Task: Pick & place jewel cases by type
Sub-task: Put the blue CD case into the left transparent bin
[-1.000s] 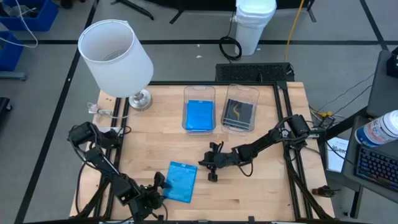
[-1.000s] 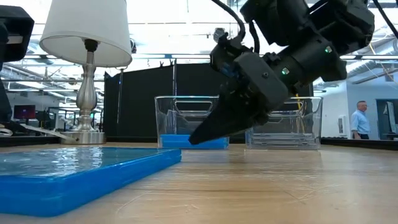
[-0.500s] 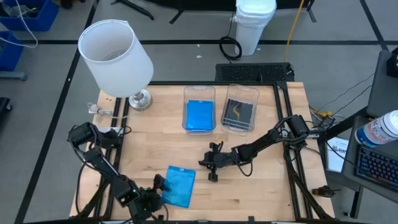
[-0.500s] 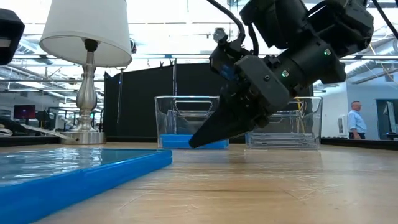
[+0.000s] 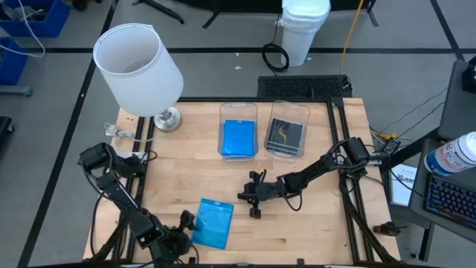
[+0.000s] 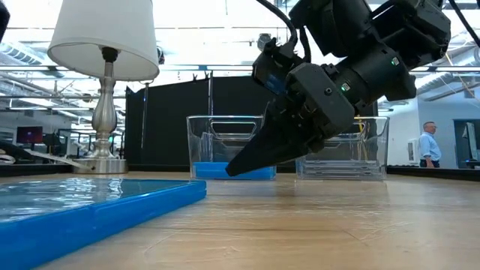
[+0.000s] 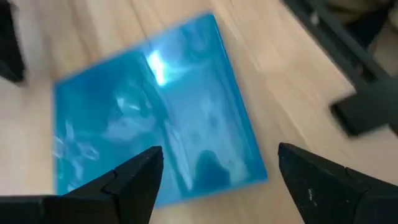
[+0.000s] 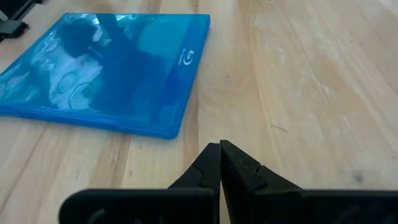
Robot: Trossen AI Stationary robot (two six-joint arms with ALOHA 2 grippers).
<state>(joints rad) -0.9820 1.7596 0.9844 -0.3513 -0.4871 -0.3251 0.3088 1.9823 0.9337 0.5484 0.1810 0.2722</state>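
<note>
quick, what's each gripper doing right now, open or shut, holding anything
Left gripper: open, empty, fingers just short of the blue jewel case on the table.
Right gripper: shut, holding nothing, mid-table.

Left gripper (image 7: 214, 177) jaws wide; right gripper (image 8: 220, 163) closed.

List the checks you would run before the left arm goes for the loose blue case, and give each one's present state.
1. Left end effector open, fingers apart: ok.
2. Flat rectangular bright blue plastic jewel case lying flat on the wooden table: ok.
3. Left end effector closed on the case: not ok, not yet gripping.
4. Right end effector shut, clear of the case: ok.
5. Clear rectangular plastic bin holding blue cases unobstructed: ok.
</note>
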